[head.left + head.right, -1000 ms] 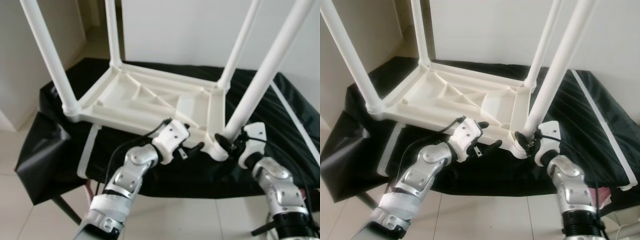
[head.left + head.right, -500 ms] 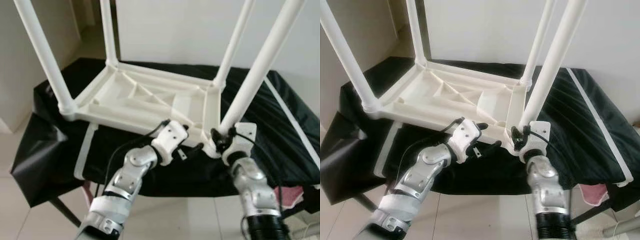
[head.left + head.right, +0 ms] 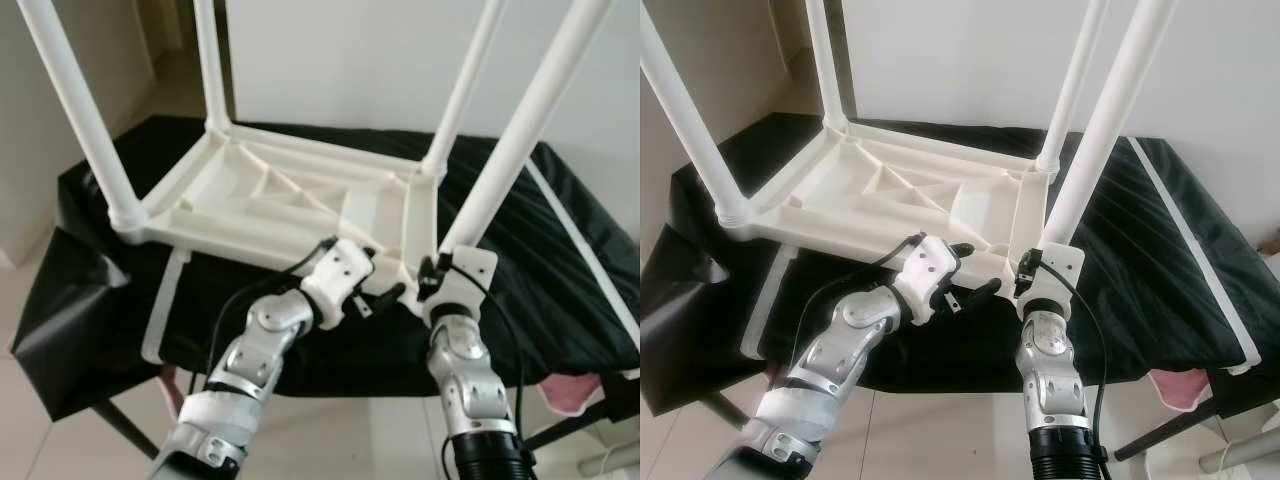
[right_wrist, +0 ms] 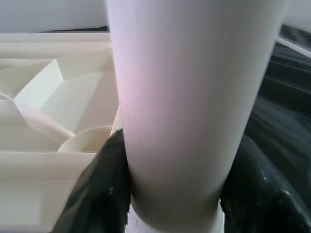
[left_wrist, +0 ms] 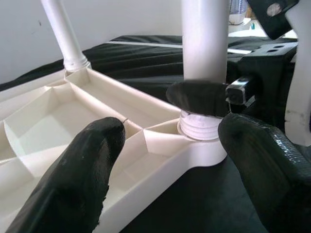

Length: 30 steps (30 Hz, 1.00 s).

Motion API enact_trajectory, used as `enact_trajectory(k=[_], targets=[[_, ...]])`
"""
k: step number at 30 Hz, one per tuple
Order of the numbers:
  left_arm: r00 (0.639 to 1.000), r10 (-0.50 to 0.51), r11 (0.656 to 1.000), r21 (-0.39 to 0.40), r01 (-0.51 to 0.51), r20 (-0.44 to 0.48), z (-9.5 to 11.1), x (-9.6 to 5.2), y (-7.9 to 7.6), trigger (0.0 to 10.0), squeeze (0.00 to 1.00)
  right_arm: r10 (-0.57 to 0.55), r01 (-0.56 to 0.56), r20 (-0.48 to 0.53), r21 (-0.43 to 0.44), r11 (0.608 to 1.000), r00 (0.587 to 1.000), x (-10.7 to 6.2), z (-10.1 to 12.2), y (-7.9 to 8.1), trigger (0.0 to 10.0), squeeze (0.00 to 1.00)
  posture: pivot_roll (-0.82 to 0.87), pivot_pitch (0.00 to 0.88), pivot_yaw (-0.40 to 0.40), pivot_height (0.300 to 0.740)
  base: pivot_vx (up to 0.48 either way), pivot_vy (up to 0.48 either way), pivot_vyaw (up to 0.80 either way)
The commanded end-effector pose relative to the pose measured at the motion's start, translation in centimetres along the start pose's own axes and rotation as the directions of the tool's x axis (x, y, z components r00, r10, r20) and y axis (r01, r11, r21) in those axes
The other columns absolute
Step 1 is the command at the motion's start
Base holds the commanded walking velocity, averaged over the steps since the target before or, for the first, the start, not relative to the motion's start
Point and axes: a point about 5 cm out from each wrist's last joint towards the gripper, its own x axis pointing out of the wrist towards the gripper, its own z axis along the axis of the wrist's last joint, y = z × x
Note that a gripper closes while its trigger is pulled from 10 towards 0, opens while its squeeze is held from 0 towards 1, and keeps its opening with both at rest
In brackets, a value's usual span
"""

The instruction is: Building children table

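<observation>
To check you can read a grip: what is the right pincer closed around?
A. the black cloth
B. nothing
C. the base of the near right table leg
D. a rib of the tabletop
C: the right pincer has a black finger on each side of the near right table leg, at its base.

Glossy white plastic table (image 3: 290, 200), black cloth (image 3: 560, 250)

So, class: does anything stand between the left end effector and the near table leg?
Partly. The right end effector is shut on the near leg at its base, one finger across it. The left end effector hangs open just before it.
</observation>
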Motion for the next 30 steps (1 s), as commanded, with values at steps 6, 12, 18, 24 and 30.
enact_trajectory(k=[6, 12, 18, 24, 30], targets=[[0.997, 0.076, 0.997, 0.005, -0.075, -0.011, 0.0, 0.2, 0.4, 10.0, 0.00, 0.059, -0.059, -0.008, -0.021, 0.998, 0.998, -0.6, -0.9, -0.4, 10.0, 1.00, -0.03, 0.000, -0.050, 0.740, 0.000, 0.000, 0.00], [0.998, 0.069, 0.998, 0.013, -0.069, -0.008, 0.1, 0.3, 0.3, 10.0, 0.00, 0.187, -0.186, 0.043, -0.021, 0.982, 0.981, -0.8, -0.1, -1.8, 10.0, 1.00, -0.04, 0.000, -0.044, 0.740, 0.000, 0.000, 0.00], [0.998, 0.062, 0.998, 0.022, -0.062, -0.006, 0.2, 0.4, 0.1, 10.0, 0.00, 0.298, -0.293, 0.075, -0.070, 0.953, 0.952, -0.6, 0.2, -3.4, 10.0, 0.00, -0.05, 0.000, -0.043, 0.740, 0.000, 0.000, 0.00], [0.999, 0.049, 0.998, 0.045, -0.049, -0.002, 0.2, 0.5, -0.1, 10.0, 0.00, 0.511, -0.498, 0.032, -0.179, 0.849, 0.859, -0.2, 0.5, -5.1, 10.0, 0.00, -0.05, 0.000, -0.034, 0.740, 0.000, 0.000, 0.00], [0.999, 0.038, 0.998, 0.058, -0.038, 0.001, 0.3, 0.6, -0.1, 10.0, 0.00, 0.595, -0.580, -0.019, -0.249, 0.776, 0.804, 0.6, 1.1, -5.9, 10.0, 0.00, -0.05, 0.000, -0.033, 0.740, 0.000, 0.000, 0.00]])
